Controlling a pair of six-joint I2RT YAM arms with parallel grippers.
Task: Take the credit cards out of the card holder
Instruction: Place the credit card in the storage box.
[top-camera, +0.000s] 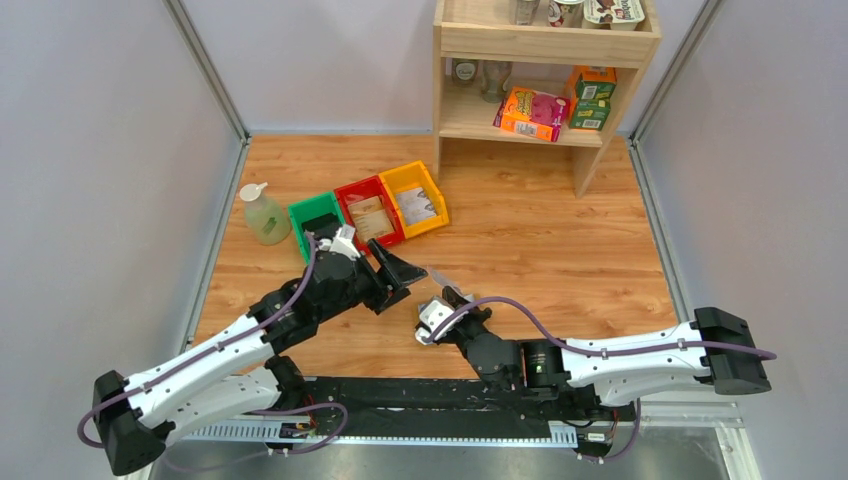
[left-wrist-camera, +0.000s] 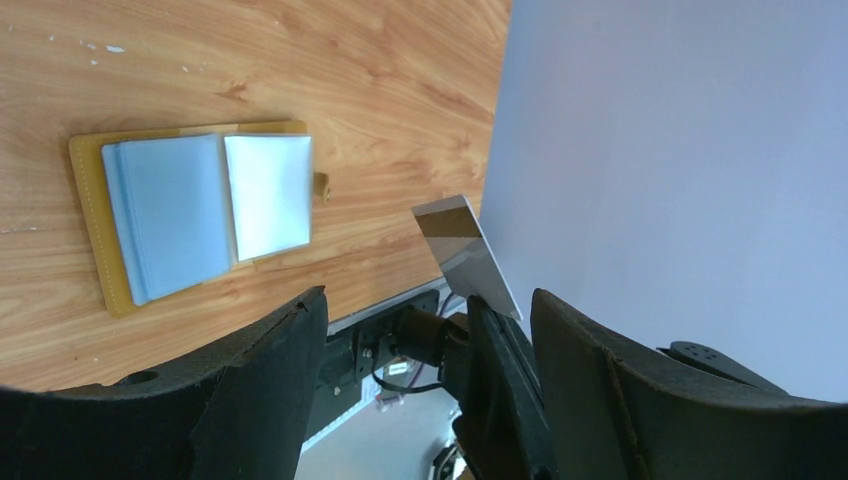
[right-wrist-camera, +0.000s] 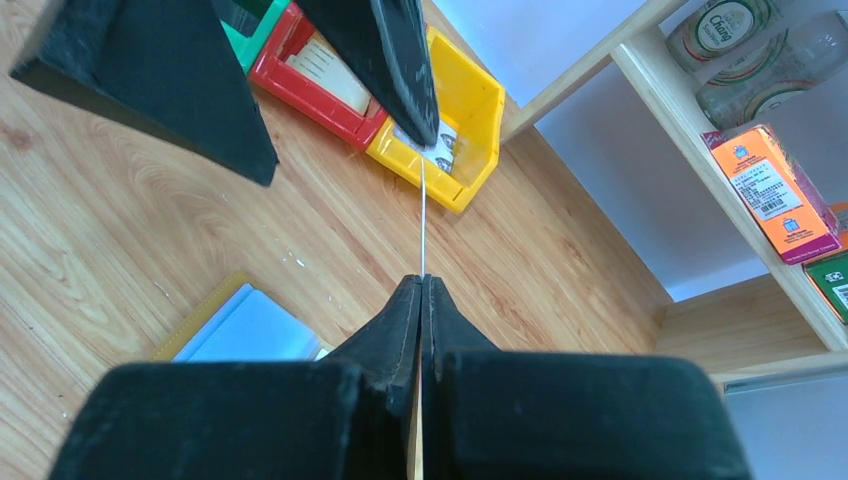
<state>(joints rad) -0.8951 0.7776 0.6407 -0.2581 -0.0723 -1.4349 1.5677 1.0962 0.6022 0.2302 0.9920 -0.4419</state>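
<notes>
The fingers of the right gripper (right-wrist-camera: 421, 290) are pressed together on one end of a credit card (left-wrist-camera: 465, 255), holding it raised clear of the table (left-wrist-camera: 380, 90). The fingers of the left gripper (left-wrist-camera: 430, 300) stand wide apart to either side of that card and grip nothing. The card holder (left-wrist-camera: 190, 215) lies open on the table nearby, pale pockets up. The step appears to be a transfer of the card. Centre the card between the open fingers before closing, because a skewed grip may bend or drop it.
</notes>
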